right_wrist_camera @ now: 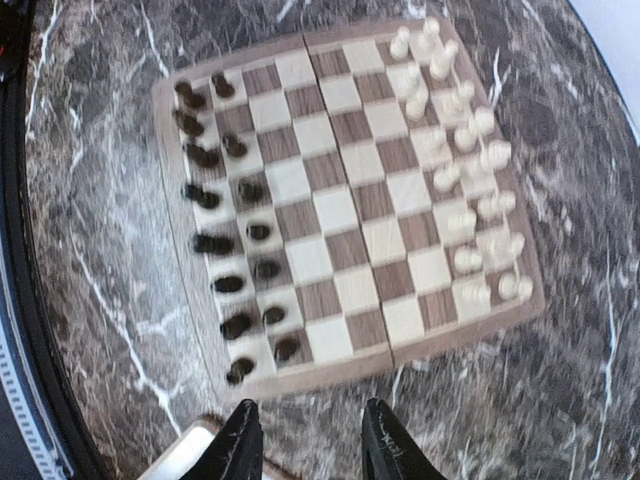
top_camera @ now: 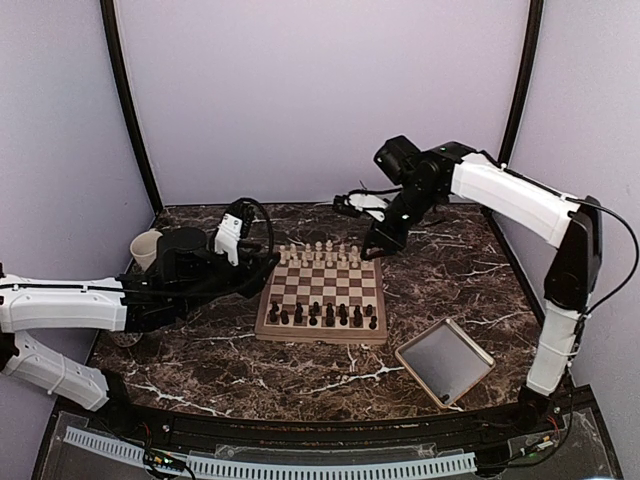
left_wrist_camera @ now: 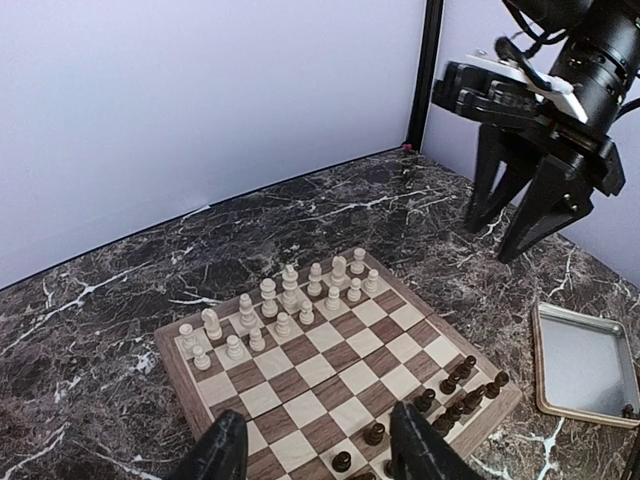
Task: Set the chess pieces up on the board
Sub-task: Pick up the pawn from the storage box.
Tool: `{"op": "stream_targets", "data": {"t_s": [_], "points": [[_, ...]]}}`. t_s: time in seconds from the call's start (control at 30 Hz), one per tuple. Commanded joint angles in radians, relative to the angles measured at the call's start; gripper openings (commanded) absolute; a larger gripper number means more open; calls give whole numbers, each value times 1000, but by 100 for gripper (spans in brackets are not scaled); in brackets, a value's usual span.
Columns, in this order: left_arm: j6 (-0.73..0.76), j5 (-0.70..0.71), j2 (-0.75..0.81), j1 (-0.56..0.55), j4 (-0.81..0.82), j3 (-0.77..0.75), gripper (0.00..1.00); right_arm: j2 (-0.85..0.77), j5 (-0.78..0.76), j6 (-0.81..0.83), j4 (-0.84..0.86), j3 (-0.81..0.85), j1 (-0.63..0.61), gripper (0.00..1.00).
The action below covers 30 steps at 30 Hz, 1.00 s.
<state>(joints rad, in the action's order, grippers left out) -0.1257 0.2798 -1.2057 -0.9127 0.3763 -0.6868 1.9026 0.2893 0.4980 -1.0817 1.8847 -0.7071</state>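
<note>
Right gripper (top_camera: 378, 246): mine, fingers parted, holding nothing, raised just beyond the board's (top_camera: 320, 337) far right corner. Left gripper (top_camera: 262, 265): mine, likewise parted and empty, beside the board's left edge. Chess pieces (top_camera: 322, 315): dark, standing along the board's near rows, apart from both grippers.

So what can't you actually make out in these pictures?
The dark chess pieces: kinds too small from above, blurred in the right wrist view.
The board: near side cut off, partly behind the left gripper, left wrist view.
The tray: cropped at the right edge, same view.
</note>
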Motion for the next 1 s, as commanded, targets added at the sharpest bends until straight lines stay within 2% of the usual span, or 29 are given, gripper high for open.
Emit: {"op": "stream_targets", "data": {"t_s": [0.0,0.23,0.37,0.57,0.67,0.8,0.97], "points": [[37,-26,-31,3,-6,-55,51,-164,-30,102,11,-239,44,34],[48,-136,-126,3,-14,-135,50,-380,-70,132,43,-568,77,34],[54,-244,-206,3,-113,-245,48,-456,-52,121,51,-687,107,34],[48,-342,-309,-7,-226,-369,44,-600,-29,195,68,-906,103,34],[39,-355,-334,-16,-221,-385,44,-655,-29,215,73,-990,58,34],[29,-358,-358,-21,-219,-404,43,-713,-79,197,117,-1089,-70,34],[16,-346,-368,-22,-224,-414,43,-701,-130,213,147,-1145,-163,33]]}}
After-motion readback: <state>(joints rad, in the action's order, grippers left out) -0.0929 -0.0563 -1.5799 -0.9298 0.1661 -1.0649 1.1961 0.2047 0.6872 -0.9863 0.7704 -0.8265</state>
